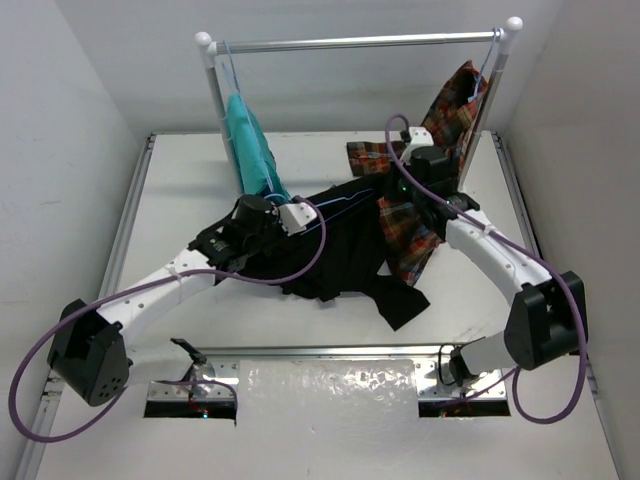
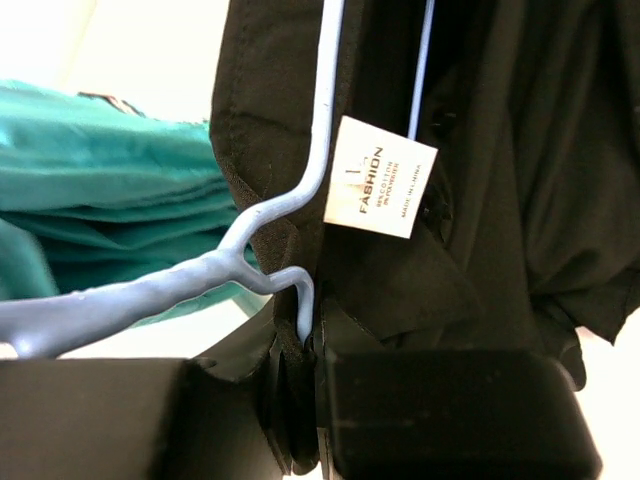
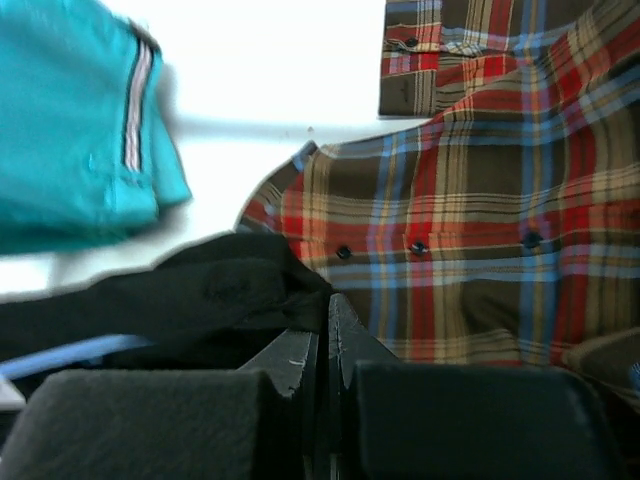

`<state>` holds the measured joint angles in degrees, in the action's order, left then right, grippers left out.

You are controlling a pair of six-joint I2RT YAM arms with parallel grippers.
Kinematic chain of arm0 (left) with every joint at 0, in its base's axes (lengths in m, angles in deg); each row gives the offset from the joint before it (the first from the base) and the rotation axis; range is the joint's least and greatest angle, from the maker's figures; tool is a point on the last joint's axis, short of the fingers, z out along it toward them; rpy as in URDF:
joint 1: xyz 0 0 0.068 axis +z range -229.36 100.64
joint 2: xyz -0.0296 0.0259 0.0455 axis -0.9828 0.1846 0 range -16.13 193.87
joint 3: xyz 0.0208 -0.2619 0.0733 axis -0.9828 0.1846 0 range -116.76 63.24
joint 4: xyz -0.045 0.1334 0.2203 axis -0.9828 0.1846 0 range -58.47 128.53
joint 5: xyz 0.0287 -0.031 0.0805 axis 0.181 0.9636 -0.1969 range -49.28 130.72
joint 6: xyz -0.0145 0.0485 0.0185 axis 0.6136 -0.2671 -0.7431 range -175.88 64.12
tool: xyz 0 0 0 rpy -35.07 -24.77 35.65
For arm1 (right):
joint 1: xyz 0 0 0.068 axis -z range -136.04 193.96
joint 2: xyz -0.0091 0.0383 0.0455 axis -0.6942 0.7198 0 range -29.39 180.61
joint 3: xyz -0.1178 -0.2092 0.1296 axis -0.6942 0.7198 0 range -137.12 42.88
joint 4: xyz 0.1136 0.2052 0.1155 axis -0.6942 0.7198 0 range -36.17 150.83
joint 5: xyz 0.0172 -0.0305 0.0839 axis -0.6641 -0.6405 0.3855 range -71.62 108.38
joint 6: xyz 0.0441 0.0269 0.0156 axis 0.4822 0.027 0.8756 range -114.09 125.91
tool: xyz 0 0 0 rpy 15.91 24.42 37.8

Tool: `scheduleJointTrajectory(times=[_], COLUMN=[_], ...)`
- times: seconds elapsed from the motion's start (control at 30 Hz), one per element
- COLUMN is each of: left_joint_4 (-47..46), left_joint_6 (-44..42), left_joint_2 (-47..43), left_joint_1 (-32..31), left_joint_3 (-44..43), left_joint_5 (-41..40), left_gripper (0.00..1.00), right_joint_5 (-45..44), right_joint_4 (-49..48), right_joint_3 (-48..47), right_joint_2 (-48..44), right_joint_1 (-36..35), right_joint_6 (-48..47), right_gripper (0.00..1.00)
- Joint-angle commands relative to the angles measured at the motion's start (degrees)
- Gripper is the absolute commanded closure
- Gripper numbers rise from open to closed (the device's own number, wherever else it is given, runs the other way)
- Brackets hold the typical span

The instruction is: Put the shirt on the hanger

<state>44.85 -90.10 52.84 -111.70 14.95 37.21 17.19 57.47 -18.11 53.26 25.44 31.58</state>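
Close against the left wrist lens, the left pincer (image 2: pixel 312 365) is clamped on the hanger (image 2: pixel 180 283) just below its twisted neck, with a fold of the shirt (image 2: pixel 500 180) caught in the same grip. A white label (image 2: pixel 380 177) shows inside the collar. The teal garment (image 1: pixel 250 145) hangs from the rail (image 1: pixel 360 42) at the left. The shirt lies crumpled mid-worktop (image 1: pixel 180 190), the hanger's wire running into its collar. At its right edge the right pincer (image 3: pixel 325 335) is drawn to a slit with black cloth bunched at its tips — whether any is pinched I cannot tell. The plaid shirt (image 3: pixel 480 230) drapes from the rail's right end down to the worktop.
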Motion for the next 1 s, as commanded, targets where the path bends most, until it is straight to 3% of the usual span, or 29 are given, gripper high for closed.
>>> scheduleJointTrajectory(times=[0.0, 0.1, 0.17, 0.27, 0.43, 0.6, 0.63, 0.67, 0.77, 0.97], left_joint_4=[2.8, 3.2, 4.2, 6.1, 7.7, 7.1, 6.8, 6.5, 5.4, 4.5], left_joint_6=[-0.4, -0.9, -0.6, 2.1, 4.3, 3.0, 3.1, 3.1, 4.7, 6.6], left_joint_2=[1.5, 2.7, 3.5, 4.3, 3.5, 2.6, 2.6, 2.6, 2.7, 3.0], left_joint_1=[-0.4, -2.0, -2.6, -2.4, -2.2, -2.3, -2.3, -2.3, -2.4, -2.7], left_joint_3=[-2.5, -4.2, -6.1, -9.7, -11.7, -9.9, -9.7, -9.6, -9.9, -9.9], left_joint_5=[-5.4, -6.6, -4.0, 1.0, 6.8, 7.0, 5.9, 5.4, 4.6, 5.9], left_gripper=[1.0, 1.0, 1.0, 1.0, 1.0, 1.0, 1.0, 1.0, 1.0, 1.0], right_joint_5=[-5.7, -5.5, 2.7, 13.8, 22.8, 17.9, 12.5, 8.5, -5.7, -6.1], right_joint_4=[1.0, -0.1, -5.5, -10.8, -12.8, -10.2, -8.2, -6.9, -1.2, -11.8], right_joint_3=[-3.5, -2.5, 1.2, 5.6, 12.2, 15.3, 14.9, 13.4, 10.2, 14.1], right_joint_2=[-3.4, -4.6, -6.1, -7.2, -9.3, -15.4, -17.7, -18.4, -18.3, -12.2], right_joint_1=[-3.3, -9.8, -13.5, -15.2, -15.4, -14.4, -14.2, -13.4, -12.6, -12.9], right_joint_6=[-10.1, -18.6, -21.9, -20.9, -19.0, -16.5, -15.7, -13.2, -5.9, 8.3], right_gripper=[1.0, 1.0, 1.0, 1.0, 1.0, 1.0, 0.91, 0.68, 0.4, 0.33])
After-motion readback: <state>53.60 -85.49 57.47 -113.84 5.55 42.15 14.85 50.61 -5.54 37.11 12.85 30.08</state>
